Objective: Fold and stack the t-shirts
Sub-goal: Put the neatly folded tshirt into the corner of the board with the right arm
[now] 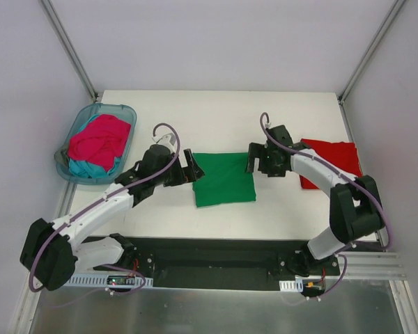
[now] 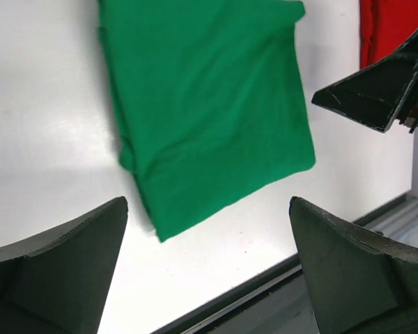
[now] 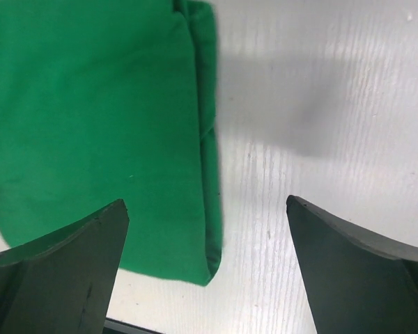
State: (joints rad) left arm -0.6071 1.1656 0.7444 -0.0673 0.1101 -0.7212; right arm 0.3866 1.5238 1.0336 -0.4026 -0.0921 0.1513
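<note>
A bright green t-shirt point(image 1: 223, 179) lies folded into a flat square at the middle of the white table. It also shows in the left wrist view point(image 2: 205, 104) and the right wrist view point(image 3: 90, 132). My left gripper point(image 1: 194, 167) is open and empty just left of the shirt's top left corner. My right gripper point(image 1: 253, 158) is open and empty just right of its top right corner. A red t-shirt point(image 1: 331, 161) lies folded at the right, partly under the right arm; a strip of it shows in the left wrist view point(image 2: 386, 28).
A translucent blue basket point(image 1: 70, 142) at the far left holds a pink shirt point(image 1: 99, 139) on a teal one point(image 1: 90, 168). A black strip point(image 1: 216, 261) runs along the table's near edge by the arm bases. Grey walls and metal posts surround the table.
</note>
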